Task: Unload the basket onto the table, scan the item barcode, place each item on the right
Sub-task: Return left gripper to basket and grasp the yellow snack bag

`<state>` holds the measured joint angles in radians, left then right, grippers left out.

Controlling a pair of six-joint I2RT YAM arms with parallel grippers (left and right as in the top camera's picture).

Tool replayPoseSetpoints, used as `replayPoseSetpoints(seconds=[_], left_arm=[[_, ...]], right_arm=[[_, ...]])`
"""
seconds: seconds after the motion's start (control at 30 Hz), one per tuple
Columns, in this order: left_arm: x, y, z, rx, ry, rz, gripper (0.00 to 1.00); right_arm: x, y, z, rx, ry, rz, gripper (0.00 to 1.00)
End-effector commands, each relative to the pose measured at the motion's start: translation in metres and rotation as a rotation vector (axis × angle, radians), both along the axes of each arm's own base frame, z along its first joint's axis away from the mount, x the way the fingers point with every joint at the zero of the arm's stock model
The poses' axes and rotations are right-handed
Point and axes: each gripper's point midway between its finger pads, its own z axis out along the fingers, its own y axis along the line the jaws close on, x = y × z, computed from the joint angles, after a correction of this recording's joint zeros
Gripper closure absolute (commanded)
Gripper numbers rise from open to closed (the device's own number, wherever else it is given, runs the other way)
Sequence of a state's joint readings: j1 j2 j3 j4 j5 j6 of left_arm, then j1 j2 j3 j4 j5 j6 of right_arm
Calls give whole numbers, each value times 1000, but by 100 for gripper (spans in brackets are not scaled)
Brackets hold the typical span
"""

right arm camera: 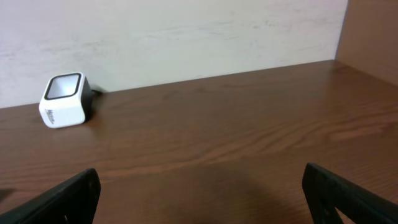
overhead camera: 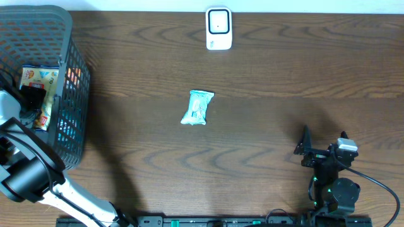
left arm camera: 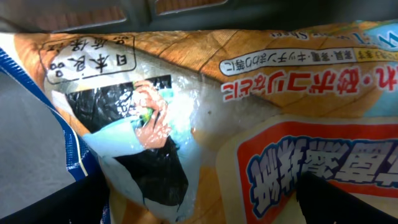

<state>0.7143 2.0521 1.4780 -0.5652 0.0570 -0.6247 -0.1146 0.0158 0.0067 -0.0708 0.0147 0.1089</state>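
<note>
Left gripper is down inside the dark mesh basket at the table's far-left corner, sitting over an orange cleaning-wipes packet; jaw spread can't be read from the overhead view. Right gripper is parked over bare wood table near the right front edge, jaws spread wide and nothing between them. A pale green packet lies flat mid-table, well apart from both arms. White scanner stands at the back edge, roughly in line with that packet. Left wrist view: left gripper is fully spread, with dark fingertips at the two bottom corners. The orange cleaning-wipes packet fills the frame between and beyond them, crinkled film with Japanese print and a picture of a hand. Nothing is clamped, and I can't tell whether the pads touch the film. No barcode is readable here. Right wrist view: right gripper is wide open and empty, with fingertips at the bottom corners well above the table. The scanner is far left against the pale wall, window facing up.
</note>
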Motion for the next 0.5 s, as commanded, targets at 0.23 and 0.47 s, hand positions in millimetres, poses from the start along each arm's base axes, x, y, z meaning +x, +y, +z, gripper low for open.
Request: replayPoseSetpoints(seconds=[0.23,0.47], left_arm=[[-16,-16,-44,-61,114,-150,93],[-9,-6,47,78,-20,-146,93]], right_arm=[[0,-2,-1,-12,6,-7,1],[0,-2,-1,-12,6,-7,1]])
